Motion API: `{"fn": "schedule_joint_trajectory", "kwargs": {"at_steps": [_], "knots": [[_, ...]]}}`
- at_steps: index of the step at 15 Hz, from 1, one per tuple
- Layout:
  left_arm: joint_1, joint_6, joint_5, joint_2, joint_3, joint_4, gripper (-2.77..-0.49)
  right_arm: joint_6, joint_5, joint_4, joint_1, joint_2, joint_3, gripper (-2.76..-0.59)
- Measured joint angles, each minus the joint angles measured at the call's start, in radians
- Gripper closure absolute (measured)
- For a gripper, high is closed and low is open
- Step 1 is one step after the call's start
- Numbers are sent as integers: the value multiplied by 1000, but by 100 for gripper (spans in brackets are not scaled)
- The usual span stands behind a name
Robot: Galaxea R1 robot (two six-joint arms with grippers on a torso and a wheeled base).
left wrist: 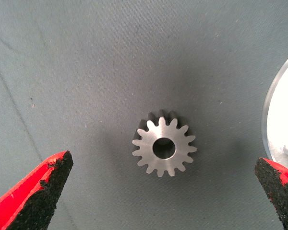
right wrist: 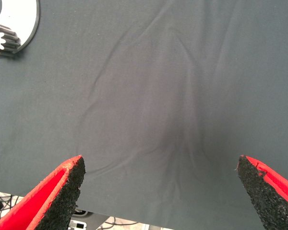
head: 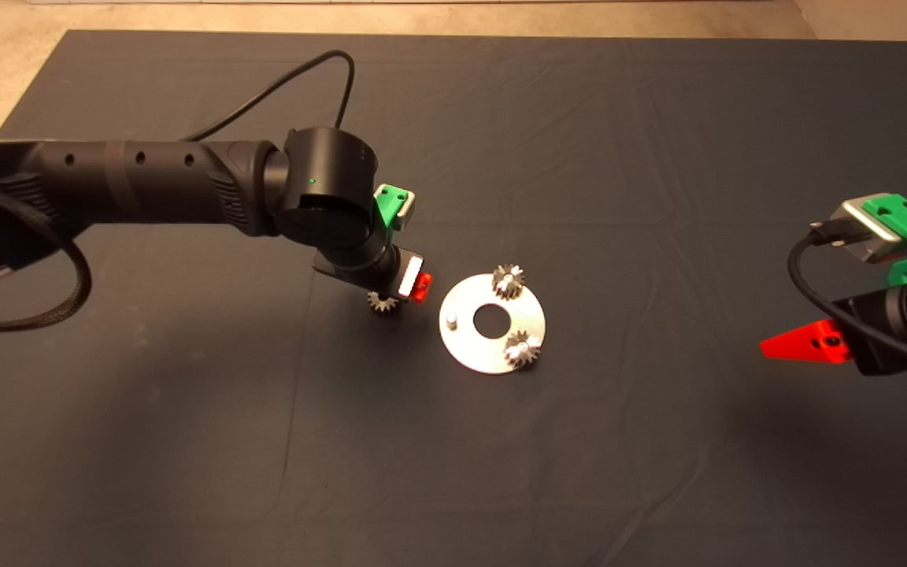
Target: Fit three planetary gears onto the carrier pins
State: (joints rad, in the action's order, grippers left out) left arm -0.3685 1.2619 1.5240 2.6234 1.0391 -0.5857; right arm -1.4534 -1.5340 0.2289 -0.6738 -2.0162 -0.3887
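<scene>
While the black left arm reaches in level from the side, its wrist bends down so the green left gripper (left wrist: 163, 194) hangs released above a loose small toothed steel gear (left wrist: 164, 148).

That gear lies flat on the dark mat of the bench (head: 186, 441), between the spread red fingers (left wrist: 36, 189) and touching neither — just beside the flat round shiny steel disc (head: 493, 323). Two more silvery toothed gears sit on the disc's pins, one at the far rim (head: 508, 281) and one at the near rim (head: 523, 350); the third short silvery peg (head: 450, 319) stands bare. At the lower right edge, the right gripper (right wrist: 163, 191) waits well apart — released, fingers wide over bare mat.
</scene>
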Motion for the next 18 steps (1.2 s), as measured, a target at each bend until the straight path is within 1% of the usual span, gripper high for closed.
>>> {"fn": "schedule_joint_trajectory", "kwargs": {"at_steps": [4,8,12,13,16,18], "knots": [[22,5,1,0,0,-9,-276,0,0,-1,0,3,0,-236],[28,10,0,0,0,-18,-276,0,1,-1,0,3,0,-236],[60,12,0,0,0,-46,-276,0,0,-10,0,3,0,-236],[67,12,0,0,0,-49,-276,0,1,-11,0,3,0,-236],[70,11,0,0,9,-59,-276,0,0,-13,0,3,0,-236],[70,11,0,0,9,-70,-268,0,0,-14,0,3,0,-236]]}}
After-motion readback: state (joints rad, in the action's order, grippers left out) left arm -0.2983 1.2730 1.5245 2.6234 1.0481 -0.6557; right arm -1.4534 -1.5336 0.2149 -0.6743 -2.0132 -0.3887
